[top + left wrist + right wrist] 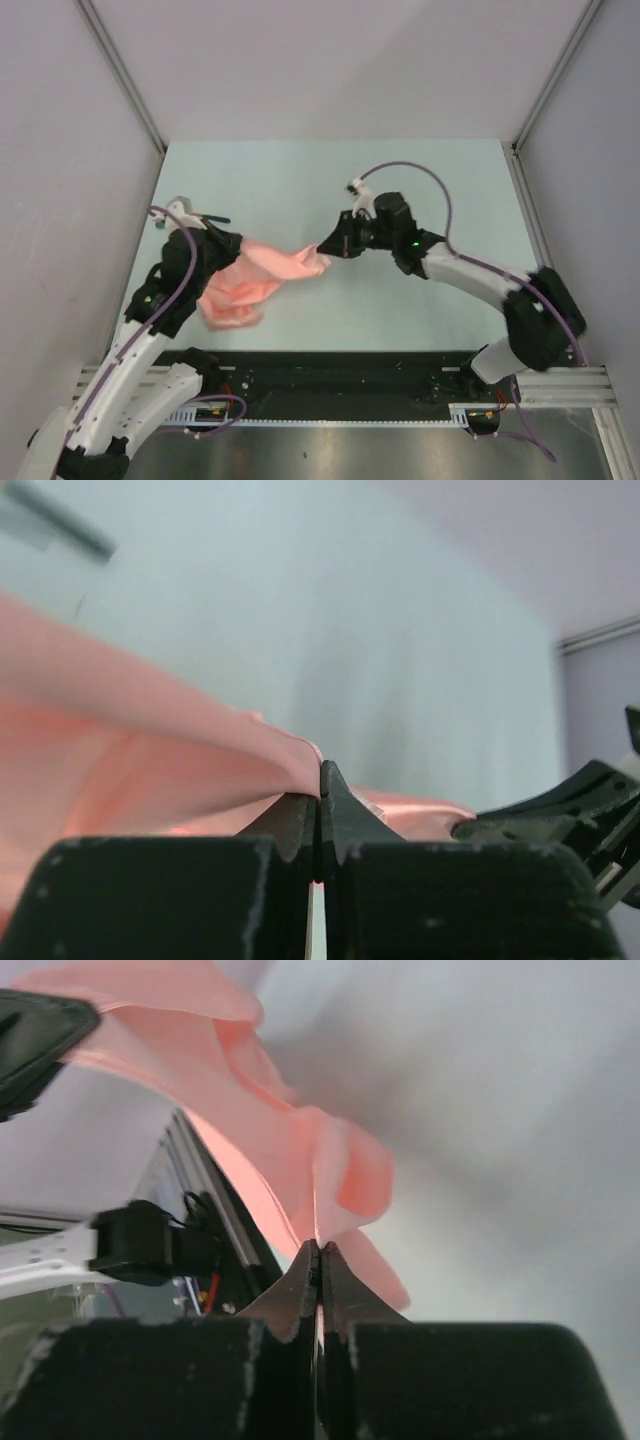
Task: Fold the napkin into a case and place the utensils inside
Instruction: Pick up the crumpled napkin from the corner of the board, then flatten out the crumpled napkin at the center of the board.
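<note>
The salmon-pink napkin (262, 278) hangs bunched above the table, stretched between both grippers. My left gripper (234, 246) is shut on its left part; in the left wrist view the cloth (150, 745) is pinched at the gripper's tip (320, 770). My right gripper (326, 247) is shut on the napkin's right corner; in the right wrist view the cloth (300, 1150) rises from the closed gripper (320, 1248). One dark teal spoon handle (216, 218) shows on the table behind the left arm, blurred in the left wrist view (65, 530). Its bowl and the other spoon are hidden.
The pale green table (400, 180) is walled by grey panels on three sides. A black rail with cables (340, 375) runs along the near edge. My right gripper also shows at the right of the left wrist view (560, 820).
</note>
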Available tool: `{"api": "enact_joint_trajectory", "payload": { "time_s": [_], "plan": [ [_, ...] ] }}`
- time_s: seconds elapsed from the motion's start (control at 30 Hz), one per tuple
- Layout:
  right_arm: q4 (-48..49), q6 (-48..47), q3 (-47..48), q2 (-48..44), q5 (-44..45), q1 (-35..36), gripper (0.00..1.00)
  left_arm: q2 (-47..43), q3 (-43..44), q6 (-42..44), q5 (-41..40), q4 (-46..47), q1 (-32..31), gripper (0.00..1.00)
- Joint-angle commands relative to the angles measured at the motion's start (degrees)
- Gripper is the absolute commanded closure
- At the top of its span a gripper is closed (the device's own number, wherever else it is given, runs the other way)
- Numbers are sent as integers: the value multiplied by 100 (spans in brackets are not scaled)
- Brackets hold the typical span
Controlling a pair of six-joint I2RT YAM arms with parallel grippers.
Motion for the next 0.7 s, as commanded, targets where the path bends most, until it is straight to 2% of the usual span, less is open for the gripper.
{"api": "enact_joint_trajectory", "payload": {
  "time_s": [0.0, 0.2, 0.33, 0.5, 0.63, 0.67],
  "plan": [
    [-1293, -689, 440, -1954, 266, -215, 100, -729, 871, 587, 485, 1257, 63, 100],
    [-2685, -1192, 1248, -3711, 459, -154, 100, -1318, 1618, 790, 1180, 2418, 63, 100],
    [-2810, -1079, 1416, -4590, 539, 21, 100, -1687, 1945, 930, 1611, 2884, 63, 100],
    [-2599, -692, 1294, -5024, 539, 154, 100, -1671, 2182, 974, 2375, 3482, 63, 100],
    [-2590, -665, 1214, -5059, 915, 180, 100, -1259, 1972, 957, 2201, 3535, 63, 100],
    [-2616, -656, 1214, -5007, 1361, 172, 100, -1110, 1911, 983, 2166, 3605, 63, 99]
  ]
}}
